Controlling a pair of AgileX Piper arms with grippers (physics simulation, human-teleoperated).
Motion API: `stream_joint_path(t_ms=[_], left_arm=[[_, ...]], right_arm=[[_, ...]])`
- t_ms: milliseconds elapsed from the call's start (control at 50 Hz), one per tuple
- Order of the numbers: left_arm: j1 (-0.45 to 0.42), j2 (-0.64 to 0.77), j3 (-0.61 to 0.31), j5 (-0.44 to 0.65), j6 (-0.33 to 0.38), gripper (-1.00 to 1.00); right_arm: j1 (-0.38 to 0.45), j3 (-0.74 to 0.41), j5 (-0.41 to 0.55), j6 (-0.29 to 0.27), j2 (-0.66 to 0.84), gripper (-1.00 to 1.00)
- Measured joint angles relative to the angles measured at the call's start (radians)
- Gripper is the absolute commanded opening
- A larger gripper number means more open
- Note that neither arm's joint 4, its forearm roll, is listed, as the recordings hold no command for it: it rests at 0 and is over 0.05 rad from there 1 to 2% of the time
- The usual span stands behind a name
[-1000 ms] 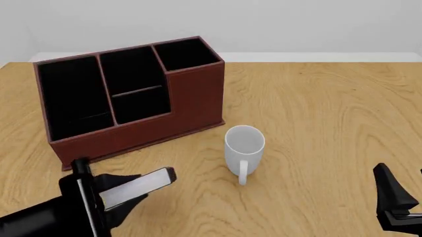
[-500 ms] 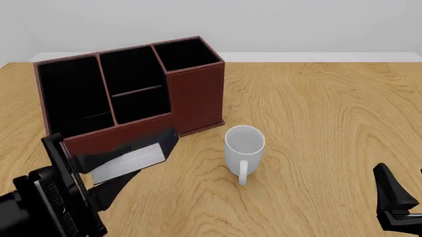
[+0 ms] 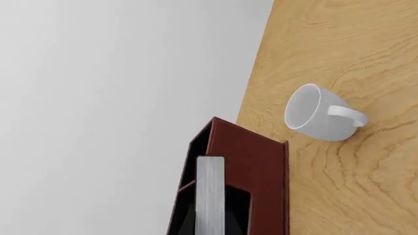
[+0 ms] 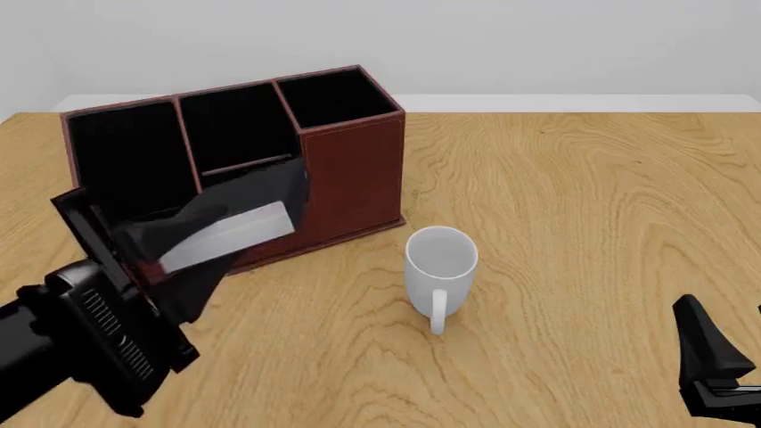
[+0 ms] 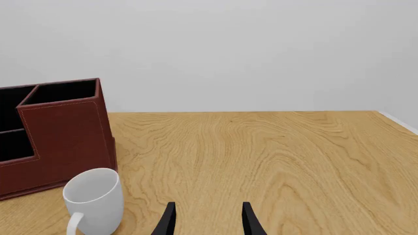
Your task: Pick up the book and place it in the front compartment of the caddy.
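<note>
My left gripper is shut on the black book, whose white page edges face up. It holds the book tilted in the air over the low front wall of the reddish-brown caddy. In the left wrist view the book's page edge lines up with the caddy below it. My right gripper is open and empty, low at the near right of the table.
A white mug stands upright just right of the caddy's front corner, handle toward me; it also shows in the wrist views. The wooden table stretches to the right and back to a pale wall.
My left gripper has risen and moved forward with the book, from low near the table's front edge to over the caddy's front wall. The right arm has not moved.
</note>
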Motion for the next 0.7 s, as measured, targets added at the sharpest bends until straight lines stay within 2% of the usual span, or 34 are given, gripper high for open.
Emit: stream_joint_path(t_ms=[700], left_arm=[[0.171,0.353,-0.129,-0.175,0.169,-1.0]], right_arm=[[0.0,0.0,0.0,0.0,0.0,1.0]])
